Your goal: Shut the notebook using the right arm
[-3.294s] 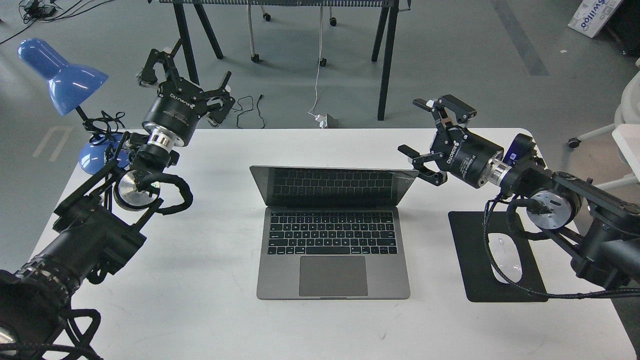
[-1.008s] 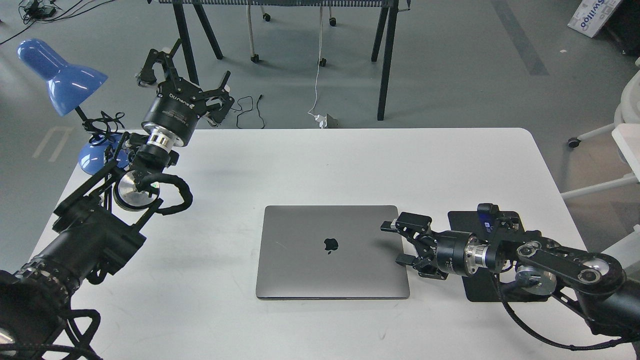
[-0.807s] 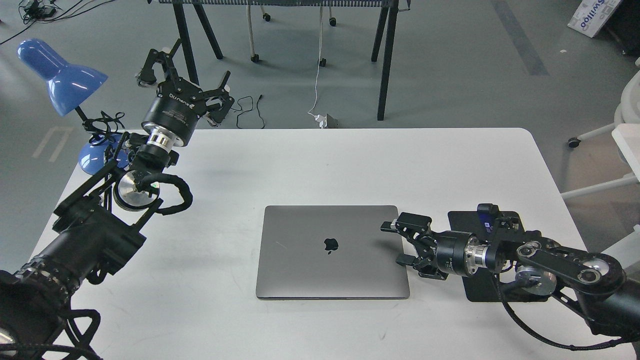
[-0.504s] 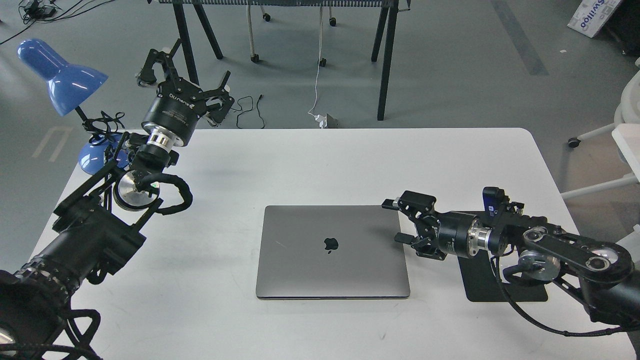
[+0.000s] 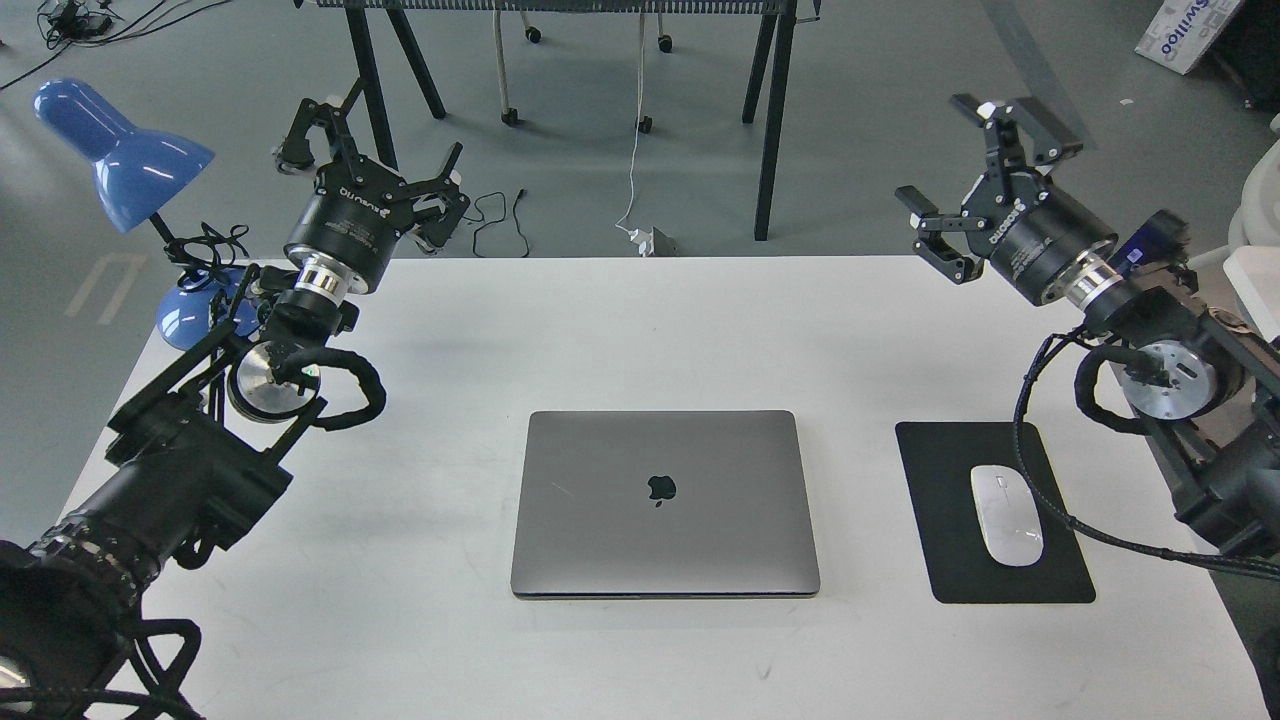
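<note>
The notebook (image 5: 665,504) is a space-grey laptop. It lies shut and flat at the middle of the white table (image 5: 640,320), lid up with the Apple logo showing. My right gripper (image 5: 975,170) is open and empty, raised high above the table's far right corner, well away from the notebook. Its arm has a silver wrist ring and a small blue part. My left gripper (image 5: 365,150) is open and empty, raised above the table's far left.
A black mouse pad (image 5: 940,520) with a white mouse (image 5: 1006,515) lies to the right of the notebook. A blue desk lamp (image 5: 125,150) stands at the far left corner. Black table legs (image 5: 770,120) and cables stand on the floor beyond the table.
The notebook's lid went from open to shut. My right gripper, which was low by the notebook's right edge, has lifted up and back to the far right, uncovering the mouse. The left arm has not moved.
</note>
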Tool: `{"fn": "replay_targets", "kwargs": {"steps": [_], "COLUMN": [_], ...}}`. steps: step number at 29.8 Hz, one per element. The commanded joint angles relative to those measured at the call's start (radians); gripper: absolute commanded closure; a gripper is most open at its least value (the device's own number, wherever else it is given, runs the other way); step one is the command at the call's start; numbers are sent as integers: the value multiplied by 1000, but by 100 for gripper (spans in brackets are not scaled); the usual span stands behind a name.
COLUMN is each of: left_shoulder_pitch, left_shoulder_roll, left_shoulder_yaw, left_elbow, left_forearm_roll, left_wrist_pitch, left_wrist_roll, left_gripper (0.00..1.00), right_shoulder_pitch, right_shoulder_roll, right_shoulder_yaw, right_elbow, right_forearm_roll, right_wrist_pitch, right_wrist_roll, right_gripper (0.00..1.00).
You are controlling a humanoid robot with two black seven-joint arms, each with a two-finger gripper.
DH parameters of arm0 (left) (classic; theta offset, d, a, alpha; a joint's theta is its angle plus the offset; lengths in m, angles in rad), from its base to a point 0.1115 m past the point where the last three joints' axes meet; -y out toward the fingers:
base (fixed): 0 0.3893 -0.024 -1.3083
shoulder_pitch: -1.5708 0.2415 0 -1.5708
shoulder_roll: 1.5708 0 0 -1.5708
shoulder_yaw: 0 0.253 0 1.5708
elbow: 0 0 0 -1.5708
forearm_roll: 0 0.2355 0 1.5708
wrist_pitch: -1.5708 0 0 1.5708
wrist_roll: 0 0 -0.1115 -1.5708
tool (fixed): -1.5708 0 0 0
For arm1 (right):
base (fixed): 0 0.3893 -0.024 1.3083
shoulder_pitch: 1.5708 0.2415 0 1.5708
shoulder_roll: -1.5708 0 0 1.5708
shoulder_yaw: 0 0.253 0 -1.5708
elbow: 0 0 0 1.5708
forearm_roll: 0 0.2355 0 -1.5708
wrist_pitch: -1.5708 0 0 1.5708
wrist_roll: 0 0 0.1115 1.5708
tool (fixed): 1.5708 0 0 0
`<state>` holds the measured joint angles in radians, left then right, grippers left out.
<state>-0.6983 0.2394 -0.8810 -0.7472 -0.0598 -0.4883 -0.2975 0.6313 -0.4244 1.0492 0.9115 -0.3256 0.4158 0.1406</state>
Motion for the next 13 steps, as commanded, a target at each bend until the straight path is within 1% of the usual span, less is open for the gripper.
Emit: {"fn": "replay_targets", "kwargs": {"steps": [1, 6, 13], "left_shoulder_pitch": [-1, -1, 0], "left_shoulder_roll": [0, 0, 1], "left_shoulder_yaw": [1, 1, -1], "left_elbow": [0, 0, 0], "left_forearm_roll": [0, 0, 0], "left_wrist_pitch": [0, 0, 0], "left_wrist_roll": [0, 0, 0], "left_gripper": [0, 0, 0], "right_shoulder_pitch": [8, 51, 74], "right_shoulder_roll": [15, 33, 41], "right_shoulder_yaw": [64, 98, 80], "right_elbow": [-84, -174, -175], "right_forearm_roll": [140, 220, 220], "right_wrist_pitch": [-2, 1, -3], "right_wrist_roll": [7, 11, 10], "right_gripper": [0, 0, 0]}}
